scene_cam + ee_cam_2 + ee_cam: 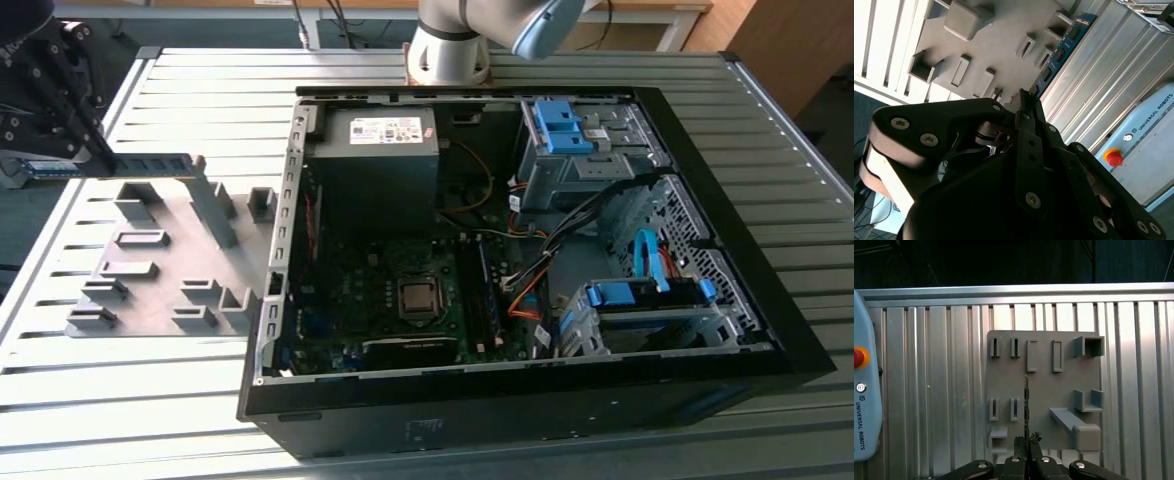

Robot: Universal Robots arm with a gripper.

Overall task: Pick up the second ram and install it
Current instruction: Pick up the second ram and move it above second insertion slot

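The gripper [1027, 441] is clamped narrow on the second ram [1026, 400], which juts edge-on from its tips. Beneath lies the grey holder plate [1044, 390] on the surface [929, 390], the stick seemingly clear of its slots. The open computer case [534, 250] sits well apart, so I judge a firm, untwisted hold matters most.

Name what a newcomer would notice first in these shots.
The open computer case takes up the middle of the exterior view, with its motherboard exposed. At that view's upper left, the gripper is shut on the second ram, held over the grey holder plate. The first wrist view shows the stick edge-on above that plate.
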